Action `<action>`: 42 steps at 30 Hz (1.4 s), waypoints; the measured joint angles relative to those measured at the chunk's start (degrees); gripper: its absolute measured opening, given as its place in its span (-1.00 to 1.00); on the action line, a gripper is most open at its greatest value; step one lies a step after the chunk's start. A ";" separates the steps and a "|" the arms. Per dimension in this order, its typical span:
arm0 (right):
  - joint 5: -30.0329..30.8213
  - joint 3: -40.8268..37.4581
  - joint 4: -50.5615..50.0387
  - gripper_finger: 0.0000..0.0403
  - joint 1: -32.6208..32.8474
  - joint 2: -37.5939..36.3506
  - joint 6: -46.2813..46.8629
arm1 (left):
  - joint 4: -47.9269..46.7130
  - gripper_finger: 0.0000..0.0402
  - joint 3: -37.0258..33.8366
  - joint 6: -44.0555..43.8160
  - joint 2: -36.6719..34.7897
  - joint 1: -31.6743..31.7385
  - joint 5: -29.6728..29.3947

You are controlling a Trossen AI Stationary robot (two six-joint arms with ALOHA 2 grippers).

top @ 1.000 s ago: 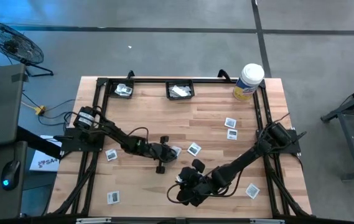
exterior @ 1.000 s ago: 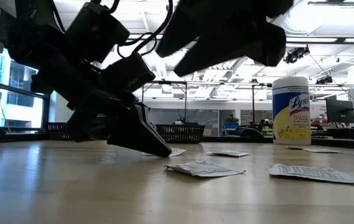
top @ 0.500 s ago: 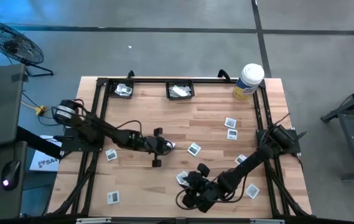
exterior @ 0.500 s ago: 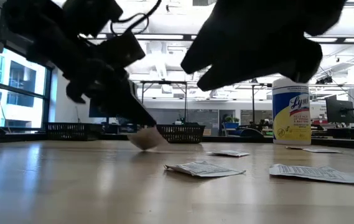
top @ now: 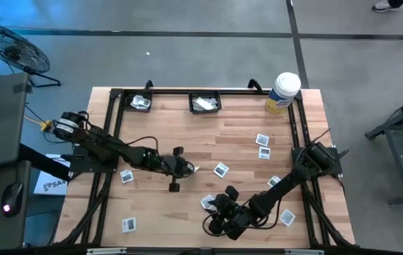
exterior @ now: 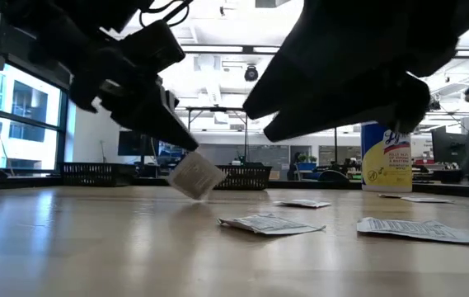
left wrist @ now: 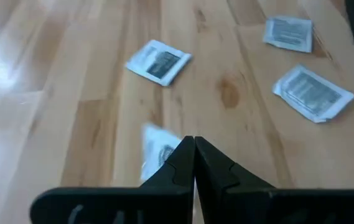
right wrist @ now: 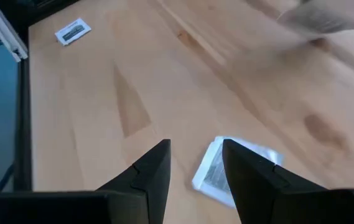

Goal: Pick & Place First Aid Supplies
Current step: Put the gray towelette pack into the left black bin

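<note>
A white packet (exterior: pixel 194 175), pinched at one corner by the fully closed left pincer (exterior: pixel 186 148), has been lifted clear of the bench (exterior: pixel 135 247) and hangs beneath it, ready for carrying, while the right pincer (right wrist: pixel 195 163) hovers open above another packet (right wrist: pixel 226 177).

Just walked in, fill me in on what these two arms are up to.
The robot is clearing first aid packets off the wooden table. The left gripper has its jaws shut on one white packet, lifted off the wood near mid-table. The right gripper hangs low over the near edge, jaws open, above another packet lying flat. More packets lie scattered, and some already sit in two black trays along the far edge.
</note>
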 joint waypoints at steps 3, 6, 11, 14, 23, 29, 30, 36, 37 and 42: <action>0.37 0.00 -0.04 -0.31 -0.08 0.00 -1.26 | -0.31 -1.00 -0.04 -0.09 0.64 -2.04 -0.12; 0.41 0.00 -0.01 -0.31 -0.16 0.00 -1.35 | 0.80 -1.00 0.12 -0.09 1.65 -4.26 0.24; 0.31 0.00 0.06 -0.31 -0.37 0.00 -1.53 | -0.32 -0.88 0.07 -0.61 1.99 -6.38 -2.97; 0.31 0.00 0.15 -0.31 -0.37 0.00 -1.53 | -1.90 -0.70 0.01 0.23 2.08 -6.59 -4.92; 0.31 0.00 0.39 -0.31 -0.37 0.00 -1.53 | -2.67 -0.22 -1.64 1.93 3.36 -6.20 -4.12; 0.36 0.00 1.22 -0.31 -0.39 0.00 -1.55 | 2.06 -0.21 -2.51 3.35 5.55 -4.20 -2.18; 0.38 0.00 1.38 -0.31 -0.39 0.00 -1.55 | 2.24 -0.21 -2.71 3.46 6.11 -3.70 -1.81; 0.35 0.04 2.34 -0.31 -0.35 0.00 -1.52 | 6.40 -0.21 -2.45 3.38 10.31 -0.62 1.57; 0.33 0.04 2.38 -0.31 -0.35 0.00 -1.53 | 6.21 -0.21 -2.40 3.33 10.47 -0.35 1.99; 0.31 0.04 2.51 -0.31 -0.35 0.00 -1.55 | 4.60 -0.32 -2.27 3.08 10.78 0.06 2.47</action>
